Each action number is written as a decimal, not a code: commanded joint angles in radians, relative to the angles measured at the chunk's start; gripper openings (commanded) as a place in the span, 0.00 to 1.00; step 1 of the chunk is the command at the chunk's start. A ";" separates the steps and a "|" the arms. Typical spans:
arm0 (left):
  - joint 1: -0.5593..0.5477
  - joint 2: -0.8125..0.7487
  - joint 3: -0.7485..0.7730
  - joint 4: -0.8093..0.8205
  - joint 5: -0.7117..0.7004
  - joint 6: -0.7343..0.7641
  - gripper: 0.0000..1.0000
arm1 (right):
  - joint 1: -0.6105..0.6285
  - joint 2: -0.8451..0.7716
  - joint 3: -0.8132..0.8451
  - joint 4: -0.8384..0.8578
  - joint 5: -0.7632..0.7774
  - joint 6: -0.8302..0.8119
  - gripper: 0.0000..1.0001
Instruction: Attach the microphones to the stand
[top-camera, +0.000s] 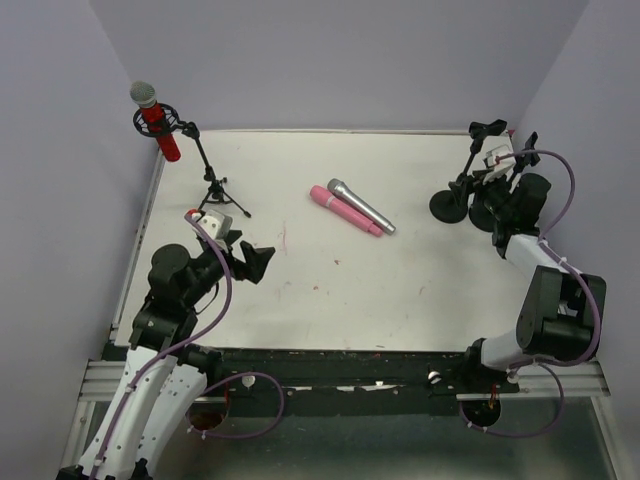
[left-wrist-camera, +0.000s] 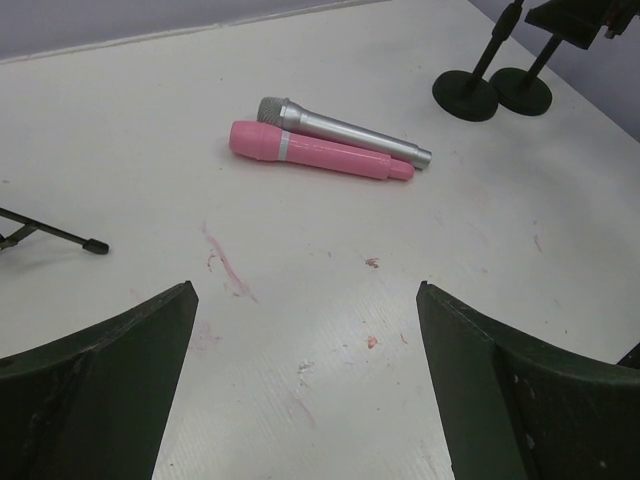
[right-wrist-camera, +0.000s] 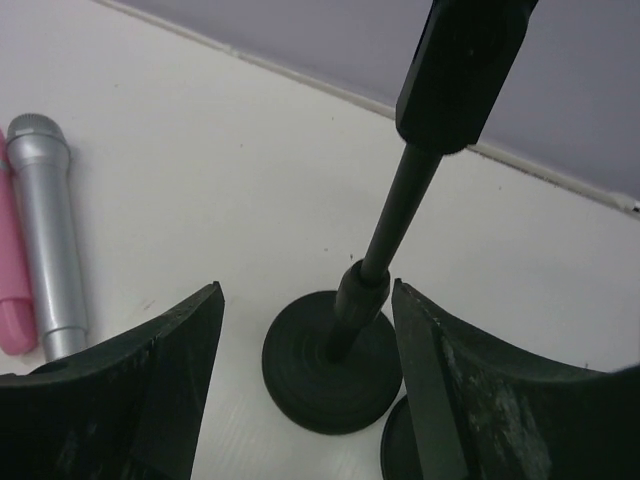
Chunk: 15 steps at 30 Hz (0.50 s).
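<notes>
A glittery red microphone (top-camera: 157, 125) with a silver mesh head sits in the clip of a black tripod stand (top-camera: 210, 180) at the back left. The pink microphone (top-camera: 345, 211) and the silver-grey microphone (top-camera: 361, 206) lie side by side at the table's middle; both show in the left wrist view (left-wrist-camera: 320, 152) (left-wrist-camera: 345, 128). My left gripper (top-camera: 258, 262) (left-wrist-camera: 305, 290) is open and empty, well above the table, short of them. My right gripper (top-camera: 470, 197) (right-wrist-camera: 306, 286) is open around the pole (right-wrist-camera: 400, 215) of a round-base stand (top-camera: 449, 207) (right-wrist-camera: 330, 370), without touching it.
A second round-base stand (top-camera: 487, 215) (left-wrist-camera: 521, 92) stands right beside the first, its base partly behind my right finger (right-wrist-camera: 400, 450). A tripod leg (left-wrist-camera: 55, 233) reaches toward my left gripper. Purple walls close in on the left, back and right.
</notes>
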 joint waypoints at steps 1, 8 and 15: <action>-0.006 0.013 -0.010 0.013 -0.022 0.016 0.99 | 0.030 0.055 -0.006 0.297 0.053 0.034 0.73; -0.006 0.025 -0.012 0.013 -0.024 0.018 0.99 | 0.041 0.143 0.039 0.352 0.139 0.043 0.60; -0.006 0.036 -0.012 0.014 -0.019 0.019 0.99 | 0.044 0.203 0.079 0.388 0.141 0.051 0.53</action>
